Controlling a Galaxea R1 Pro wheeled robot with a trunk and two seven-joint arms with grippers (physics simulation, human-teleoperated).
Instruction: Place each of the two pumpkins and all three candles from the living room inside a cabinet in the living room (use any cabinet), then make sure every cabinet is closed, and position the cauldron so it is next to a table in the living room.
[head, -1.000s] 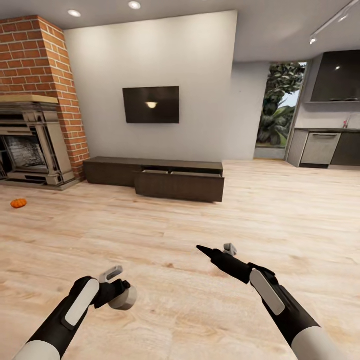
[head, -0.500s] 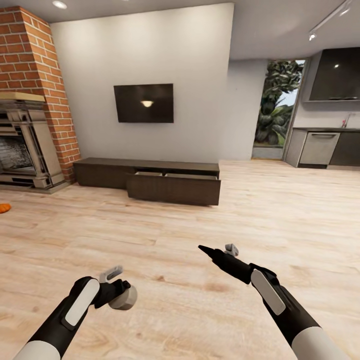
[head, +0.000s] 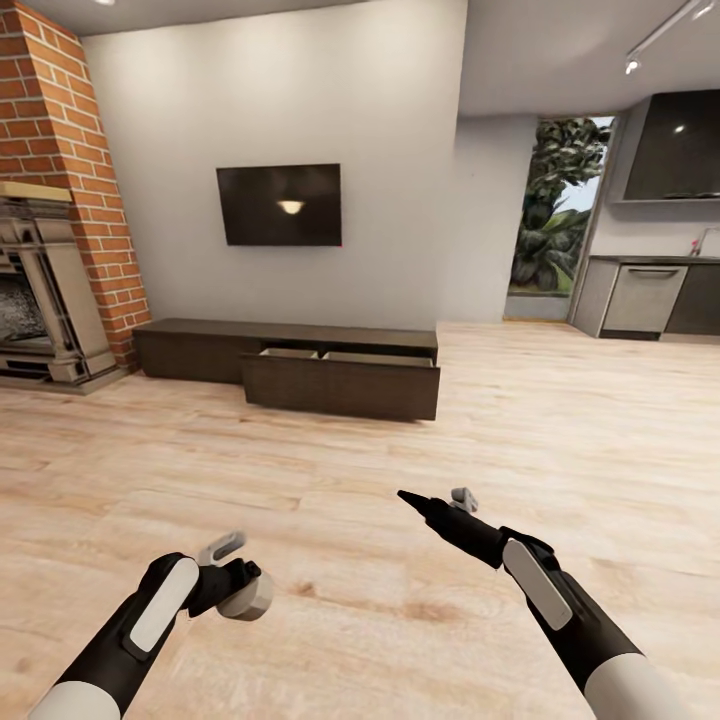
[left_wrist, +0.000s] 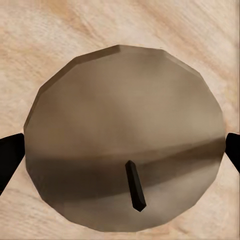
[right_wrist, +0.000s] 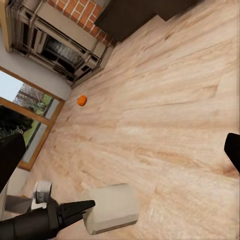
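A pale plank wood floor (head: 330, 470) with a soft grain spreads across the room, meeting a flat white wall (head: 300, 120) that carries a dark rectangular television (head: 279, 205). At the room's left stands a red brick chimney (head: 60, 150) over an ornate stone fireplace (head: 40, 310). Along the wall base runs the cabinet (head: 290, 365), long, low and dark brown under a slab top; its right-hand front stands pulled out from the body, with light interior showing behind the front's upper edge, while the left front lies flush.

Low in the head view both black-and-white arms reach over the floor. The left gripper (head: 235, 575) clamps a candle (head: 247, 594), a stubby beige-olive cylinder with faceted edges. In the left wrist view the candle's round top face sits squarely between the two black fingers (left_wrist: 10, 155), which press on opposite sides of it; a short dark wick (left_wrist: 135, 186) leans from that face. The candle's axis stands roughly upright, its wick end up. The right gripper (head: 432, 497) hangs free over the floor, its fingers parted with nothing between them.

In the right wrist view a small bright-orange pumpkin (right_wrist: 82, 100) rests on the floor, well apart from both grippers, near the fireplace.
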